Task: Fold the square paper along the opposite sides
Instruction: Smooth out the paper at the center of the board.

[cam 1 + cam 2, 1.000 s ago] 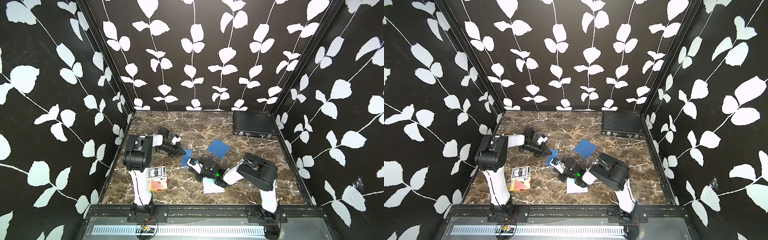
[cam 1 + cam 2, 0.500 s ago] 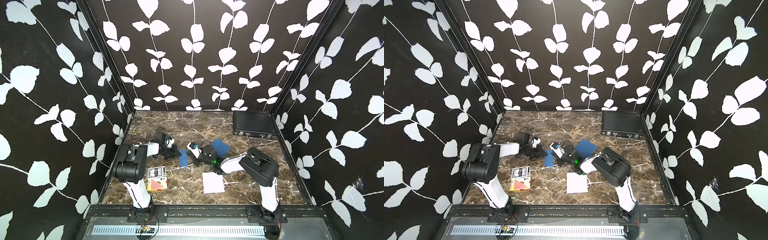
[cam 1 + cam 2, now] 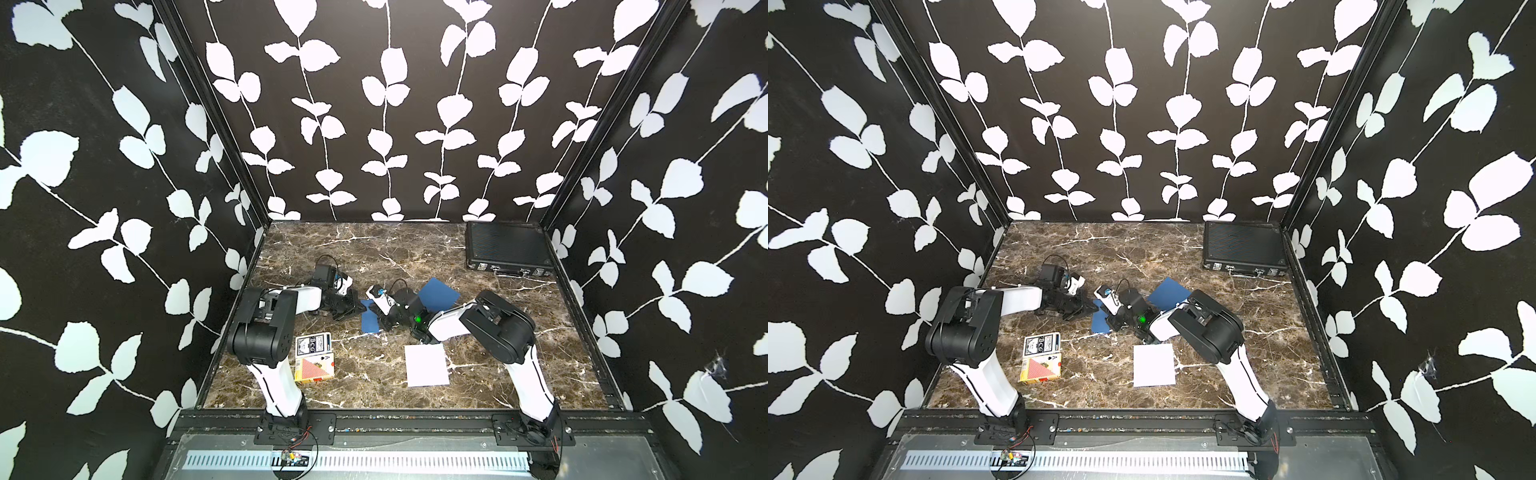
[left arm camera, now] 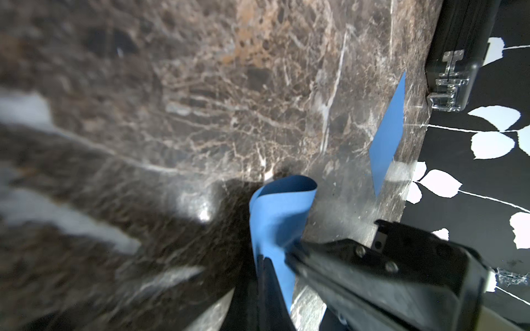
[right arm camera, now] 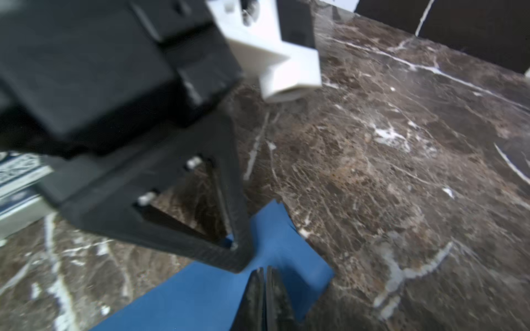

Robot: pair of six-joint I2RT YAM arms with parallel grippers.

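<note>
Clenched on the curled blue square paper with the left claw, near the middle of the table. Meeting the same sheet with the right claw, squeezed tight; grasping or only touching, cannot tell.

Worktop dark brown marble, white and tan veins. Walls black with white leaf-and-vine print. Curled blue paper plain mid blue on both faces. Flat blue sheet same blue. White sheet plain white. Case black, ribbed lid, silver latches. Upper card box blue-and-white ornate print. Lower card box red-orange diamond lattice, yellow edge. Left arm and right arm black joints, white links. Green light on right arm. Left fingers and right fingers black.
</note>
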